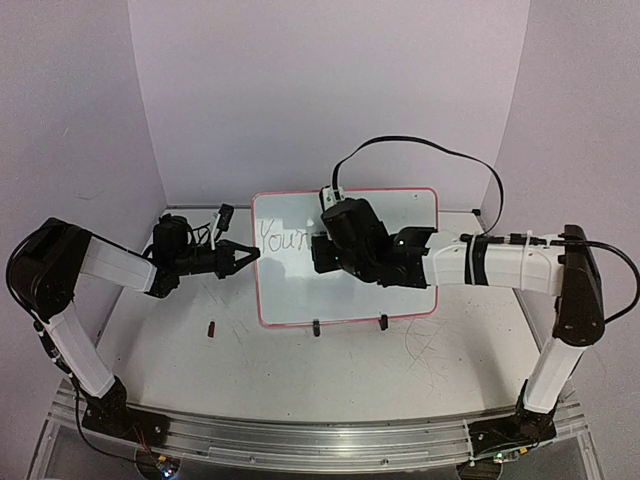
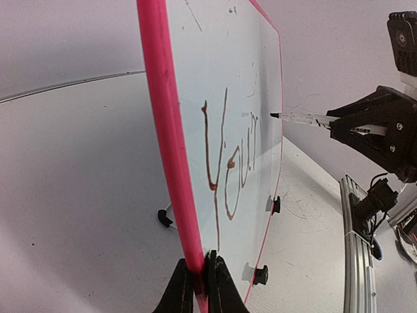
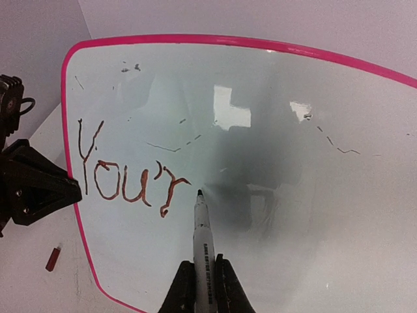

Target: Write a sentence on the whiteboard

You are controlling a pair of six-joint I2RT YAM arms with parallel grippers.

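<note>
The whiteboard (image 1: pixel 380 290), white with a pink frame, stands tilted on black clip feet (image 1: pixel 381 322) at the table's middle. It bears dark handwriting reading "You'r" (image 3: pixel 130 176), which also shows in the top view (image 1: pixel 285 240). My left gripper (image 1: pixel 250 254) is shut on the board's left frame edge (image 2: pixel 163 130). My right gripper (image 3: pixel 204 277) is shut on a white marker (image 3: pixel 202 241), whose black tip touches or hovers at the board just right of the "r". The marker also shows in the left wrist view (image 2: pixel 303 118).
A small dark-red marker cap (image 1: pixel 212 327) lies on the table left of the board; it also shows in the right wrist view (image 3: pixel 54 257). Purple walls enclose the back and sides. The tabletop (image 1: pixel 330 370) in front of the board is scratched.
</note>
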